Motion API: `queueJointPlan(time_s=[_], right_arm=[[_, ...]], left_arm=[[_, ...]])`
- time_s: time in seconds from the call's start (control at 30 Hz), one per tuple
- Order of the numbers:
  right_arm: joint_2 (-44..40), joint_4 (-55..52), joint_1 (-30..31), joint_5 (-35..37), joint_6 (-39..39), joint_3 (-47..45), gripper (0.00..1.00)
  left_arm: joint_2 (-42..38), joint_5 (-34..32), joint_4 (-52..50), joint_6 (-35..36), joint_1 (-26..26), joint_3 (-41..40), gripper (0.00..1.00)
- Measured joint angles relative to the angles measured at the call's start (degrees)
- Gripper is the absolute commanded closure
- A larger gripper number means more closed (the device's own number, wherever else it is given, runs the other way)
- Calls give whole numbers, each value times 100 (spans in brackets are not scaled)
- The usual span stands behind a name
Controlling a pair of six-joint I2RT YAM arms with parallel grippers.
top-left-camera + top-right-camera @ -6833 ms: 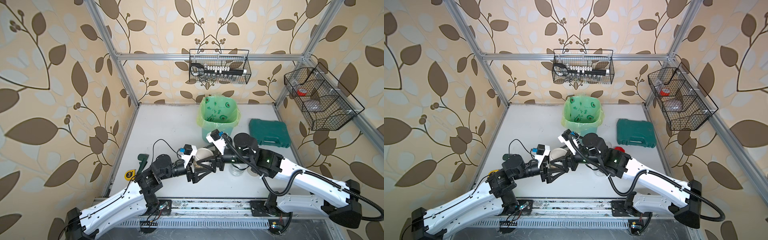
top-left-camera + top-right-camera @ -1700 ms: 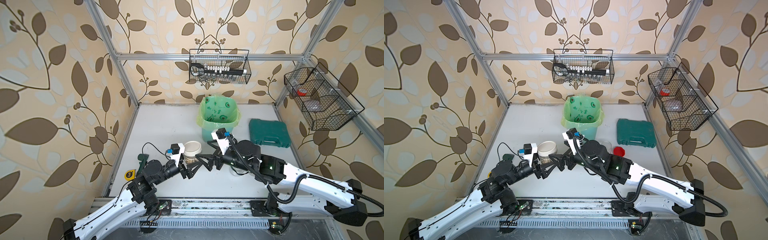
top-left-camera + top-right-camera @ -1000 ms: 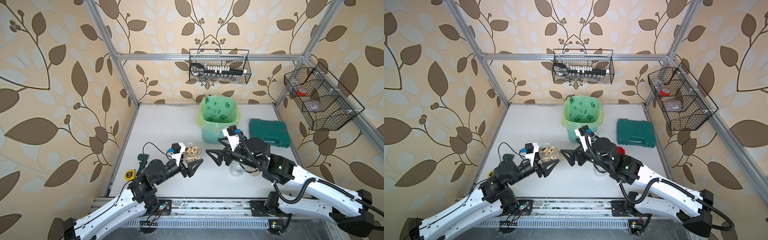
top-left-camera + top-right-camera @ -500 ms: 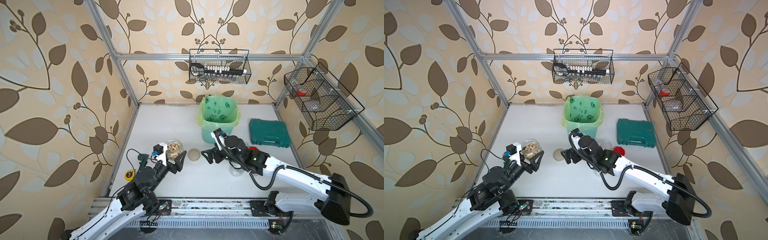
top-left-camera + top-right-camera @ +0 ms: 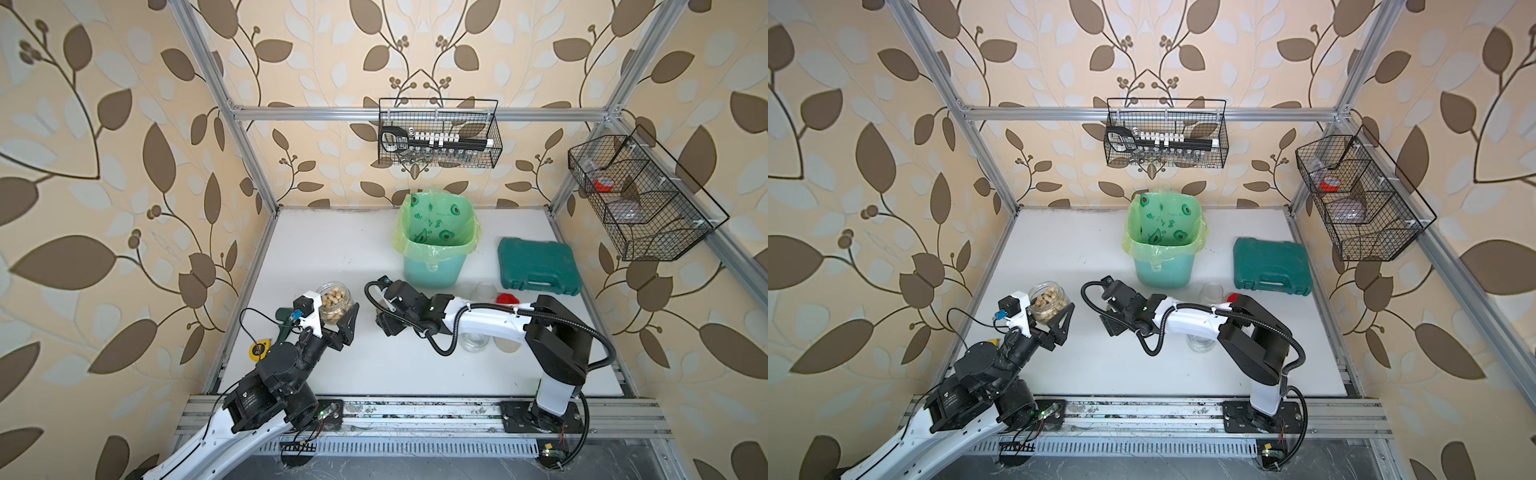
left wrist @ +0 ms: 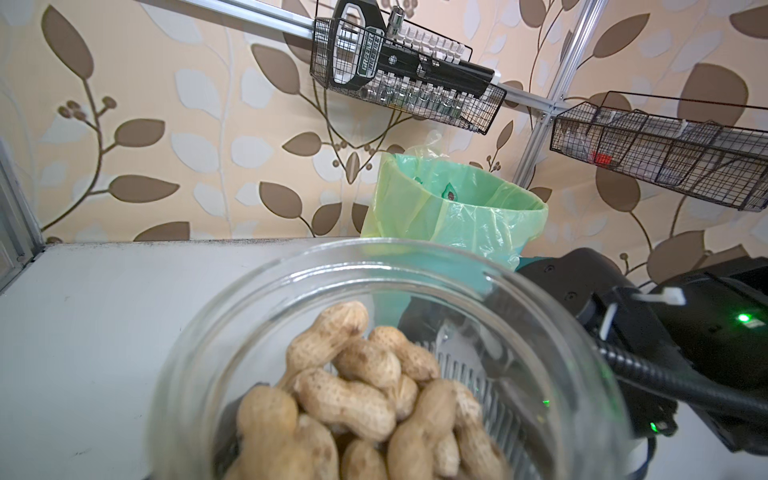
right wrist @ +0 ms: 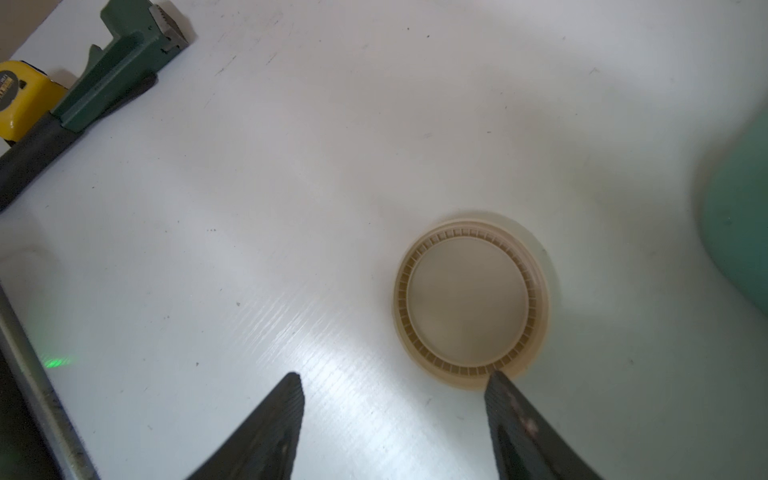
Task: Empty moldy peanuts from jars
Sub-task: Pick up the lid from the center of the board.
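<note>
My left gripper (image 5: 335, 316) is shut on an open clear jar (image 5: 332, 289), held above the table's left side. The jar is about half full of moldy peanuts (image 6: 353, 374), tan and in their shells. Its beige lid (image 7: 471, 299) lies upside down on the white table. My right gripper (image 7: 395, 376) hangs open just above the table beside the lid, with nothing between its fingers. In both top views the right gripper (image 5: 1115, 322) covers the lid. Two empty jars (image 5: 485, 291) (image 5: 473, 341) stand near the right arm.
The mint-green bin (image 5: 434, 272) with a green bag stands at the back centre. A red lid (image 5: 507, 298), another beige lid (image 5: 508, 344) and a green tool case (image 5: 538, 266) lie to the right. A green wrench (image 7: 120, 54) and yellow tape measure (image 7: 20, 95) lie at the left edge.
The lid has come off the jar and now lies on the table. My left arm has drawn the open jar to the left. My right gripper's jaws have narrowed over the lid.
</note>
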Motion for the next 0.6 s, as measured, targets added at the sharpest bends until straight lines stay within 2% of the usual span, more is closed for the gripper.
queueJointPlan(time_s=[0.27,0.43,0.53,0.6], right_arm=[[632,-201,37,-2,-96,713,43],[883,-426,44,-2,-144,824,53],[957,-603,74,0,-149,850,55],[1012,-713,107,17,-146,905,61]], left_arm=[[-13,-61,-28,37,0,0,100],[0,-61,-26,42,0,0,100],[26,-61,-26,55,0,0,100],[35,-61,-26,57,0,0,100]])
